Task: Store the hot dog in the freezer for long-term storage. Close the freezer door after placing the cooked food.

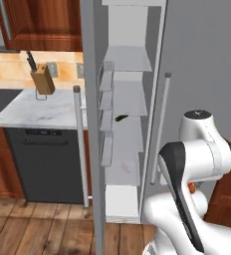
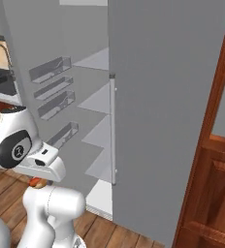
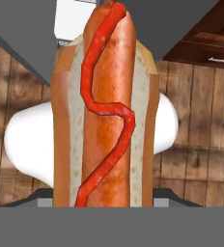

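The hot dog, a tan bun with a reddish sausage and a red squiggle of topping, stands lengthwise in the hand view with my gripper shut on it. It hangs low under my hand, a small reddish bit above the wooden floor, also peeking out by my arm. The freezer stands open ahead, its pale grey shelves showing. The freezer door is swung out to the left, edge-on, with clear bins and a long bar handle.
The plain grey fridge door is closed on the right, with a bar handle. A small dark green item lies on a middle freezer shelf. A dark dishwasher and a knife block are left; wooden cabinets are right.
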